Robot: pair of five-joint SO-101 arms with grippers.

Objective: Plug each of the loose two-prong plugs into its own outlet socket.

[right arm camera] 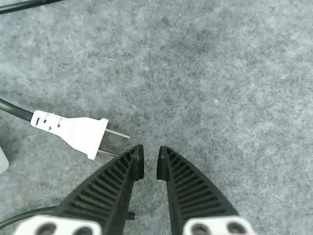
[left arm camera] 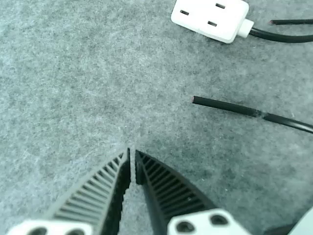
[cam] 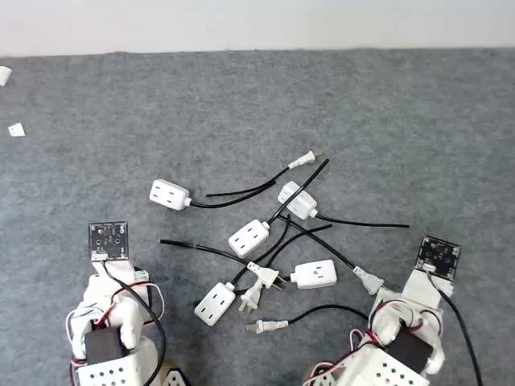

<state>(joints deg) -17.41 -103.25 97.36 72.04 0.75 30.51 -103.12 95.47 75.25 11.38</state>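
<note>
Nothing is plugged in yet, so I take this for the opening step: picking the first plug. The right hand [right arm camera: 149, 164] sits at about 5 o'clock on the grey tabletop [cam: 402, 121], its jaws a narrow crack apart and holding nothing. Just beside its tips lies a plug [right arm camera: 73, 131], flat on the felt, with its prongs pointing toward the hand and not touching it. The left hand [left arm camera: 132, 157] sits at about 7 o'clock, its jaws all but closed and also empty. A socket [left arm camera: 210, 18] lies well ahead of it, toward 10 o'clock, and the other plugs and sockets are scattered about the middle. I'd guess that near plug goes first. The right hand would need to spread wider and take the white body behind the prongs, while the left steadies a socket.
</note>
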